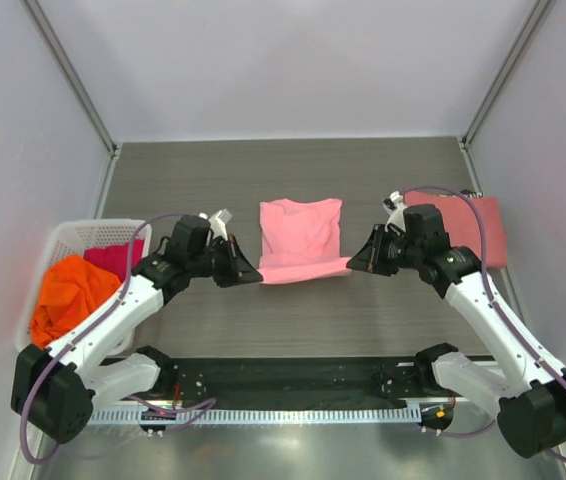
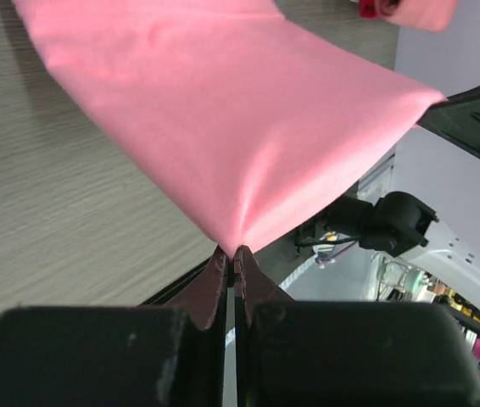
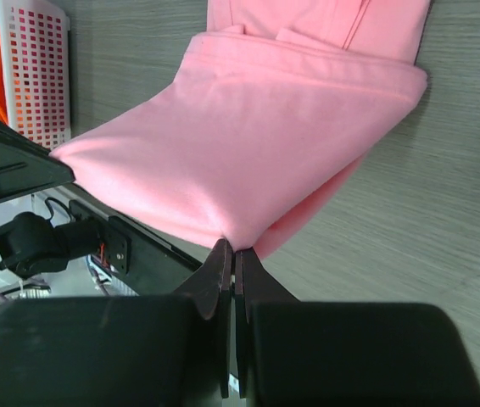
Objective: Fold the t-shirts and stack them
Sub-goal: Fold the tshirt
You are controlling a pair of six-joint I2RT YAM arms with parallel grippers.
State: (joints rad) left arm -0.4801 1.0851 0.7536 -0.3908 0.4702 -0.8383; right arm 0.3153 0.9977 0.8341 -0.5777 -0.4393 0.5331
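Top external view: left gripper (image 1: 251, 274) and right gripper (image 1: 354, 263) both clamped on the light pink t-shirt (image 1: 301, 238), each pinching a near corner, fabric spread between and beyond them.

Left gripper (image 2: 232, 254) jaws fully closed, pinching one corner of the light pink t-shirt (image 2: 231, 110). Fabric fans up and out from the pinch, pulled fairly taut and lifted off the grey wood-grain table (image 2: 45, 195). The shirt's far corner ends right against a black part (image 2: 477, 119) at the right edge; contact unclear. Black arm hardware (image 2: 384, 222) with cabling sits below the sheet. A sliver of salmon cloth (image 2: 418, 10) shows top right.
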